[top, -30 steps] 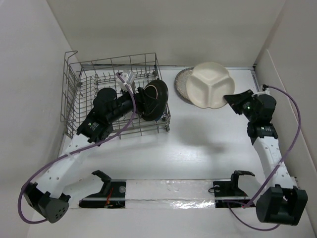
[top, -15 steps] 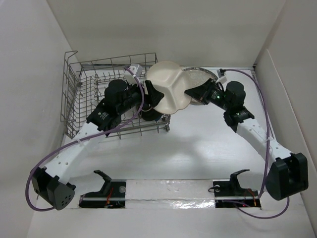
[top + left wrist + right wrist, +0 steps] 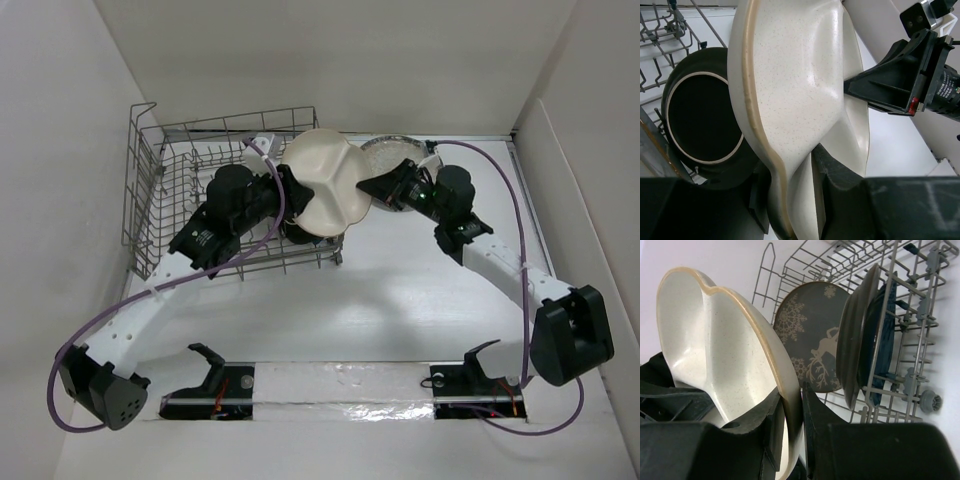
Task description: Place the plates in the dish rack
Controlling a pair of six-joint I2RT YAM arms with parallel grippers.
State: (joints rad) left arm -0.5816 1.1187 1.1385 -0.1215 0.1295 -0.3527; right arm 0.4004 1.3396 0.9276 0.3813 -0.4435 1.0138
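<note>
Above the right end of the dish rack (image 3: pixel 160 200), lifted off the worktop (image 3: pixel 400 300): one cream divided plate (image 3: pixel 325 185), three sections, faint speckle, tan line along the rim. It is held on edge and tilted, not yet in any slot.

Hold: double. The left fingers (image 3: pixel 832 175) are closed down to the thickness of the rim on the side nearest the rack. The right fingers (image 3: pixel 767 422) pinch the opposite rim in the same way. Neither pair has hold of anything else.

Probable reason: a transfer between arms. The rack sits on the left arm's side, and the right arm reaches across to meet it. One pair would have to let go before the plate can go down between the tines.

In the rack, right end, directly below the held plate:
- One dark brown plate (image 3: pixel 855 335), on edge between the tines.
- One dark blue plate (image 3: pixel 886 330), just behind it, also on edge.

Standing them upright keeps each plate to a single slot and leaves room alongside for the next.

Also in the rack: one grey patterned plate (image 3: pixel 812 335), deer and snowflakes. In the overhead view the plate flat on the worktop just beyond the right fingers, outside the rack, is another, speckled one. The wrist view shows the patterned one standing in the rack. Judged as already loaded.
</note>
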